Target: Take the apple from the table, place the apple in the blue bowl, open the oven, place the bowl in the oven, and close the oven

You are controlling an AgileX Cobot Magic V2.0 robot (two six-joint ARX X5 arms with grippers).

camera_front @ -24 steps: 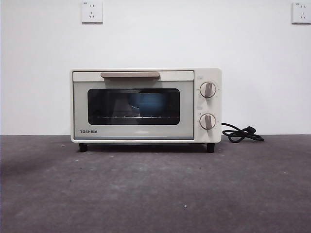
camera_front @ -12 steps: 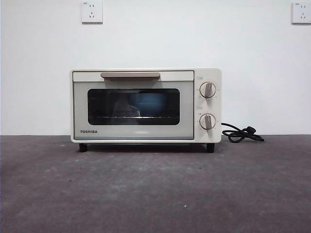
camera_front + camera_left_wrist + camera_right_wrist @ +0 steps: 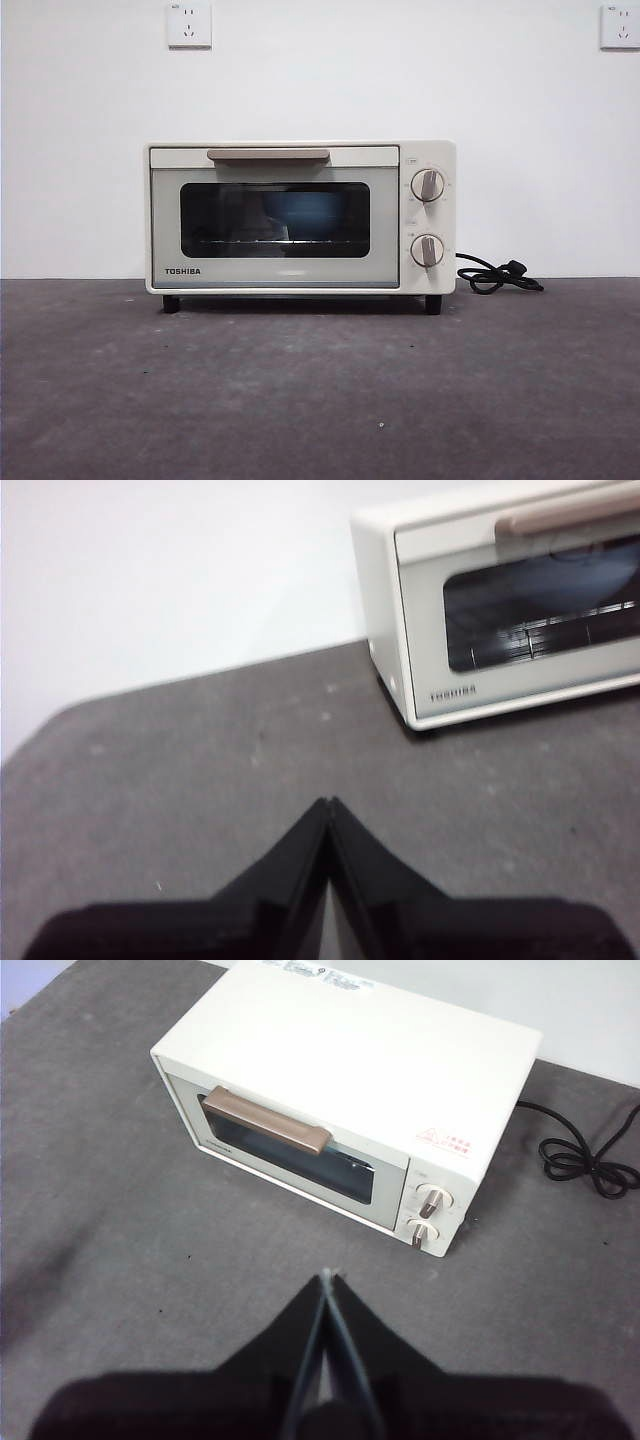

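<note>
The cream oven (image 3: 300,217) stands on the grey table (image 3: 320,390) with its glass door closed. Through the glass, the blue bowl (image 3: 298,212) rests on the rack inside. The apple is hidden from view. In the left wrist view my left gripper (image 3: 329,805) hangs shut and empty over bare table, off to the side of the oven (image 3: 510,610). My right gripper (image 3: 326,1278) is shut and empty too, raised above and in front of the oven (image 3: 350,1100). Neither arm shows in the front view.
A black power cord (image 3: 497,275) lies coiled on the table beside the oven's knob side, also seen as the cord (image 3: 590,1160) in the right wrist view. A white wall with two sockets (image 3: 189,24) stands behind.
</note>
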